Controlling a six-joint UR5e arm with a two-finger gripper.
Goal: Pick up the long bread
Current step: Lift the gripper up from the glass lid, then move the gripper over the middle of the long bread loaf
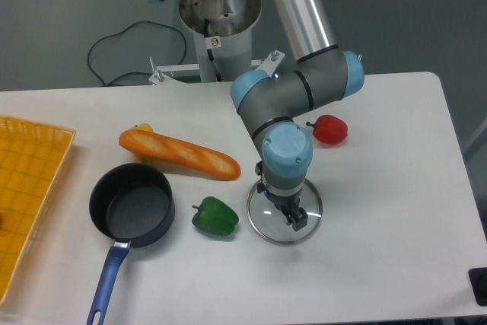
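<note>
Currently long bread (179, 154) being seen lying flat on table (396, 188), long axis running upper left to lower right, behind pot (132, 205). Gripper (289, 217) being held over glass lid (284, 212); finger state unclear.

We see the long bread (179, 154) lying flat on the white table (396, 211), open from above along its whole length. Close on its near side stands the dark pot (132, 205), almost touching the loaf's left half, and the green pepper (214, 216) sits just below its right end. A small yellow pepper (143, 128) peeks out behind the left end. Off the right end, the gripper (291, 215) hangs over a glass lid (284, 213), with the arm's wrist (287, 154) near the loaf's tip. Behind the loaf we find bare table. The yellow basket (29, 188) and red pepper (330, 129) lie well apart.
</note>
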